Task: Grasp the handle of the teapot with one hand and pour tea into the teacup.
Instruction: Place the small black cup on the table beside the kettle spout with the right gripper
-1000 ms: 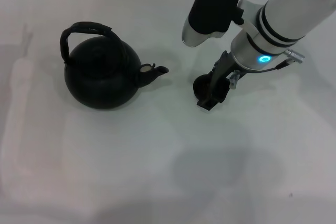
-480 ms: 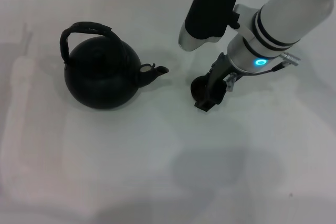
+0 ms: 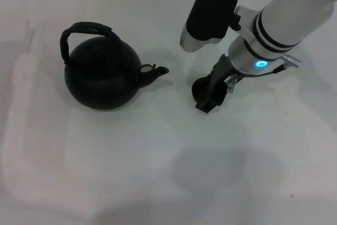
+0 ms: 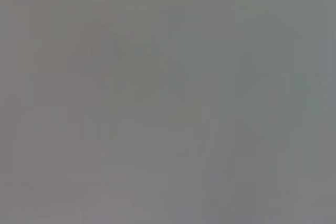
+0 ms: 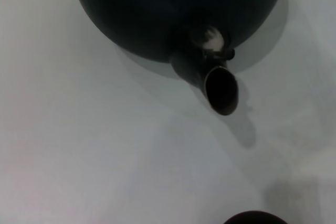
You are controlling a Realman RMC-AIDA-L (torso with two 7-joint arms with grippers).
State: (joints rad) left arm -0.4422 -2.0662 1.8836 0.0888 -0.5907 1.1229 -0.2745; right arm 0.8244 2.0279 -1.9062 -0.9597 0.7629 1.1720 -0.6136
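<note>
One right pincer (image 3: 209, 96) at teacup (image 3: 200, 89) — teapot (image 3: 101, 75) apart | table (image 3: 158, 156)

Bare table (image 3: 105, 162) is lying open all around the teapot (image 3: 101, 76). Its handle (image 3: 84, 29) is standing free on top. The right gripper (image 3: 209, 98) is crowding the teacup (image 3: 200, 88), blocking that side.

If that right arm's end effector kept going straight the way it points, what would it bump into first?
Probably the teacup, right at the tip of the right end effector, or the white table under it. Depth is hard to judge; the teapot lies off to its side.
</note>
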